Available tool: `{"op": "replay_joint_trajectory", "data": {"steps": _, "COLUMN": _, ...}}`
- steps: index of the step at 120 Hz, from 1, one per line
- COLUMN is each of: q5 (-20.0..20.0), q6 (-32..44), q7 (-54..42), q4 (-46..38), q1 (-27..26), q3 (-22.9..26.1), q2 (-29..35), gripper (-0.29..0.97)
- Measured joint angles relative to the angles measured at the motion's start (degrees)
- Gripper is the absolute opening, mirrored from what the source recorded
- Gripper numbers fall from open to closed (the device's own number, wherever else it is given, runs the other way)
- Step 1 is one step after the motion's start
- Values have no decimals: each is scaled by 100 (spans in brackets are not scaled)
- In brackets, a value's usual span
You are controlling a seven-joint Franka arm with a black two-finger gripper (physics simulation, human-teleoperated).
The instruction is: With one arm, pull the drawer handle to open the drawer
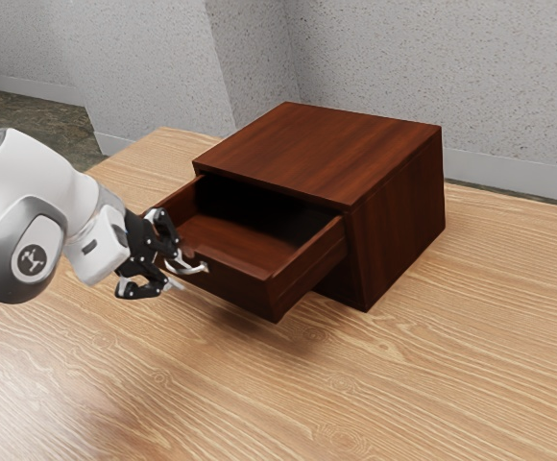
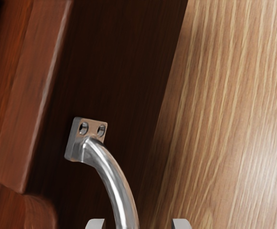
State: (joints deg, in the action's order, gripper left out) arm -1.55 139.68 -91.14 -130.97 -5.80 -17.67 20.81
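Observation:
A dark wooden cabinet (image 1: 336, 158) sits on the table with its single drawer (image 1: 259, 252) pulled partly out toward the exterior view's left, showing a bare interior. A curved metal handle (image 1: 192, 267) is fixed to the drawer front. My black gripper (image 1: 172, 261) is at that handle, with one finger above it and one below. In the wrist view the handle (image 2: 107, 167) runs from its screwed plate on the drawer front (image 2: 114, 71) down between my two fingertips (image 2: 95, 223). They stand wider than the bar, which touches neither, so the gripper is open around it.
The light wooden table (image 1: 403, 384) stretches wide in front of and beside the cabinet. Grey walls stand behind it. My arm's white body (image 1: 29, 230) fills the exterior view's left edge.

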Motion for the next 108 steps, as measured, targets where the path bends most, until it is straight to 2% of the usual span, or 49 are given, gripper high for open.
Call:
{"op": "replay_joint_trajectory", "data": {"steps": 8, "q5": 13, "q6": 6, "q7": 1, "q4": 4, "q1": 0, "q3": 0, "q2": 0, "gripper": 12}}
{"op": "replay_joint_trajectory", "data": {"steps": 26, "q5": 47, "q6": 12, "q7": 3, "q4": 7, "q1": 0, "q3": 1, "q2": 2, "gripper": 26}}
{"op": "replay_joint_trajectory", "data": {"steps": 48, "q5": 68, "q6": -61, "q7": 4, "q4": 8, "q1": -1, "q3": 36, "q2": 289, "gripper": 34}}
{"op": "replay_joint_trajectory", "data": {"steps": 64, "q5": 73, "q6": -336, "q7": 266, "q4": 249, "q1": -3, "q3": 134, "q2": 381, "gripper": 50}}
{"op": "replay_joint_trajectory", "data": {"steps": 72, "q5": 276, "q6": -739, "q7": 616, "q4": 713, "q1": -12, "q3": 270, "q2": 252, "gripper": 55}}
{"op": "replay_joint_trajectory", "data": {"steps": 84, "q5": 543, "q6": -1831, "q7": 1359, "q4": 1888, "q1": -52, "q3": 394, "q2": -300, "gripper": 60}}
{"op": "replay_joint_trajectory", "data": {"steps": 108, "q5": 694, "q6": -3637, "q7": 3002, "q4": 3140, "q1": -104, "q3": 448, "q2": -869, "gripper": 65}}
